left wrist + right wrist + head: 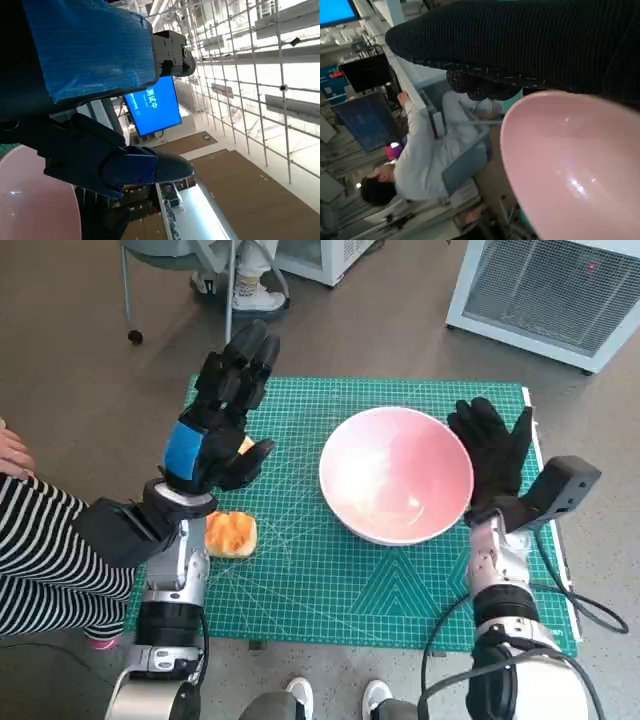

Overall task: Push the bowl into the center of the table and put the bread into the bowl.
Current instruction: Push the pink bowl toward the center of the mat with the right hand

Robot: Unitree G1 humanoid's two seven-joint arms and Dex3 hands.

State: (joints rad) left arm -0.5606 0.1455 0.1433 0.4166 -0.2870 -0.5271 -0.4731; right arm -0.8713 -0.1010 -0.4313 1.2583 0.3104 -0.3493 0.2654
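Now bowl (396,474) against spread right fingers (492,445); bread (231,534) beneath spread left fingers (235,375).

– What covers the table?
– A green cutting mat (400,590).
– And on it?
– A pink bowl (396,474) right of the middle and the bread (231,534) by the left edge, well apart.

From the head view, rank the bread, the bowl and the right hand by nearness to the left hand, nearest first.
1. bread: just below the left hand, at the mat's left edge.
2. bowl: mid-mat, to its right.
3. right hand: beyond the bowl, at the mat's right edge.
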